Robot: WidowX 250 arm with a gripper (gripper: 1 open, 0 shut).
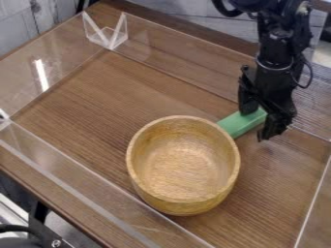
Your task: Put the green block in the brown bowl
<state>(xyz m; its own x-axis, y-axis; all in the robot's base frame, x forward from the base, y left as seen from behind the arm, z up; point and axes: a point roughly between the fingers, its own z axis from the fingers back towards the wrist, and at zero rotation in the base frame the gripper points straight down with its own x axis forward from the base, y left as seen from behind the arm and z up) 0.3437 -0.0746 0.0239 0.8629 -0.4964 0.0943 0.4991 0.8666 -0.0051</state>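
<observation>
The green block (pixel 241 123) lies flat on the wooden table just right of the brown bowl (pixel 183 163), close to its rim. My gripper (pixel 258 118) points straight down over the block's far end, its dark fingers (pixel 276 124) standing open on either side of it. Part of the block is hidden behind the fingers. I cannot tell whether the fingers touch the block. The bowl is empty.
Clear plastic walls (pixel 77 199) fence the table at the front and left. A small clear stand (pixel 105 31) sits at the back left. The table's right edge (pixel 311 194) also has a clear wall close to the gripper.
</observation>
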